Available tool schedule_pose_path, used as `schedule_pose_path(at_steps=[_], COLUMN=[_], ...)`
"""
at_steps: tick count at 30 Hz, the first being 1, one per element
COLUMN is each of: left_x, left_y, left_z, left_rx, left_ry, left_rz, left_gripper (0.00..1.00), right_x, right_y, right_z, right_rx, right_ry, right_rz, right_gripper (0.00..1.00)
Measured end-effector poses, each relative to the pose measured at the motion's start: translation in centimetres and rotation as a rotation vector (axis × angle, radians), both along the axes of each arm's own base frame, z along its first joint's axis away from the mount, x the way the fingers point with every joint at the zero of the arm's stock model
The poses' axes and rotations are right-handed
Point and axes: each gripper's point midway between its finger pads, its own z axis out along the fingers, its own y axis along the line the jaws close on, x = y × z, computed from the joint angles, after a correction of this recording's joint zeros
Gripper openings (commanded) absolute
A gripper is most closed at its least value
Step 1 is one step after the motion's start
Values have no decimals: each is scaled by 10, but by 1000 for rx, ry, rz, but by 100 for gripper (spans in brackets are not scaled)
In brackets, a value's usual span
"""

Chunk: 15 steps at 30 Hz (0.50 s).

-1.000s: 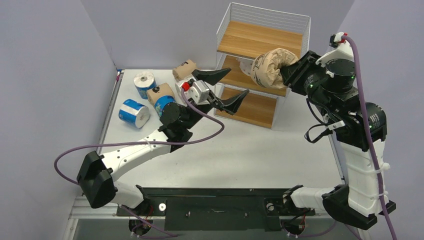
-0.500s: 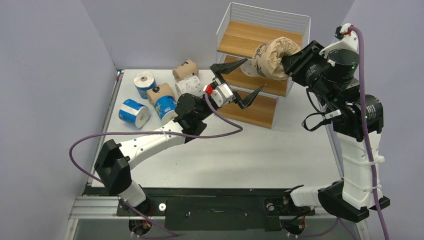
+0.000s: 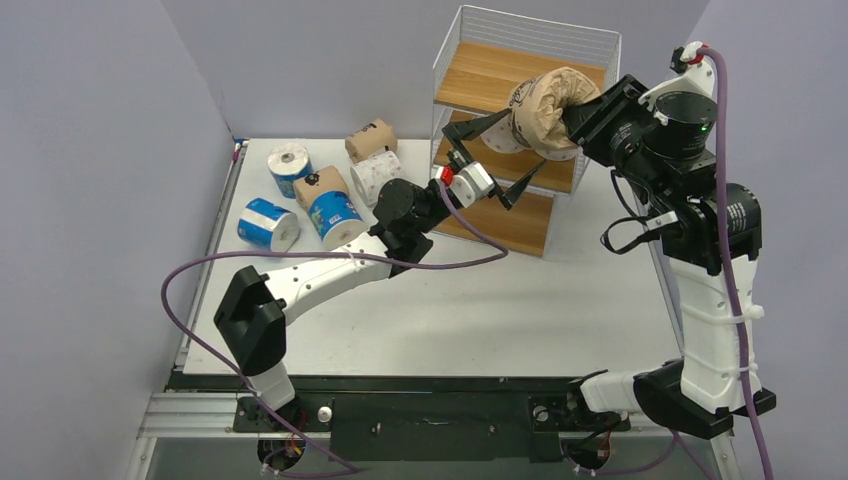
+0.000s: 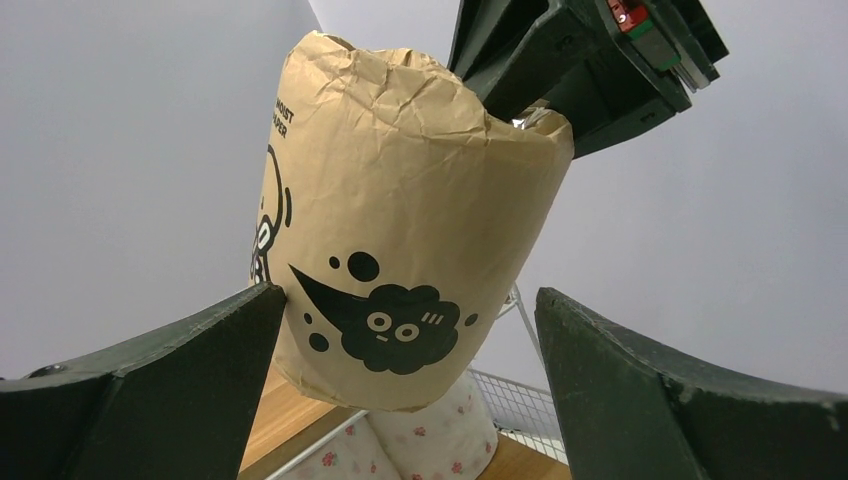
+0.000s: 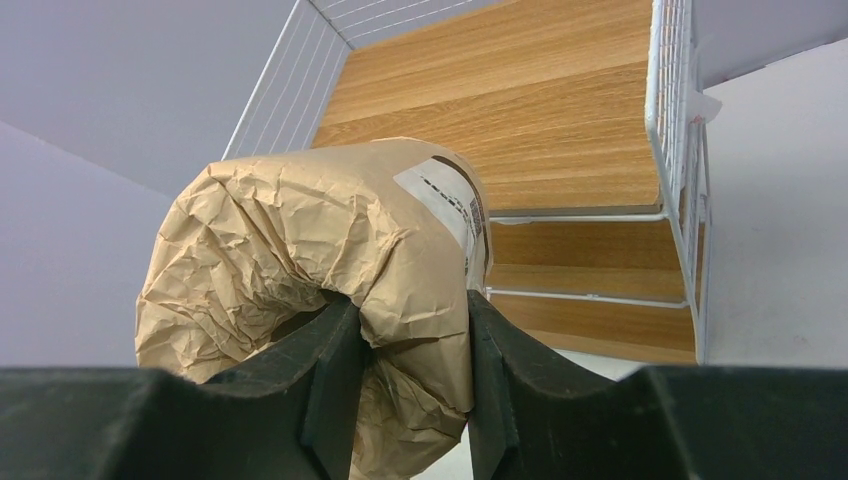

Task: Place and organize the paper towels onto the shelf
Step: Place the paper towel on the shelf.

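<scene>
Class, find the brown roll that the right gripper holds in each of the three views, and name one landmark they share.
Top external: brown roll upper right, before the shelf.
Left wrist: roll at centre, inside the open left gripper.
Right wrist: roll lower left, pinched by the right gripper.
Shared landmark: the shelf.

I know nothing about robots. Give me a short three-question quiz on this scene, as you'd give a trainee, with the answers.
1. True or false: the right jaws grip a brown roll.
2. How many rolls lie on the table? A three, B six, C nine.
3. Fill in: the left jaws stand ___.
Key: 1 true; 2 B; 3 open.
</scene>
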Motion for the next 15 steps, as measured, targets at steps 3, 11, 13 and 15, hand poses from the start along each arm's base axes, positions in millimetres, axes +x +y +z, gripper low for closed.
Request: schedule_pose_path(at_steps=[3,11,13,15], left_x=[4,14,17,20], left_y=[0,5,6,4], left_z=[2,5,6,6], left_rx=[-9,-57,-66,-71], left_ry=[3,16,19,24], left_rz=[15,63,76,85], left_gripper=[96,96,96,96], right_x=[3,9,12,15], right_y=[0,2,3,3], right_z=[1,-3,-5,-6], right_rx=[6,17,19,25], right_ry=[-2,-1,4,0], right_rz=[-3,-5,-4,-10], right_gripper=[33,34,34,34])
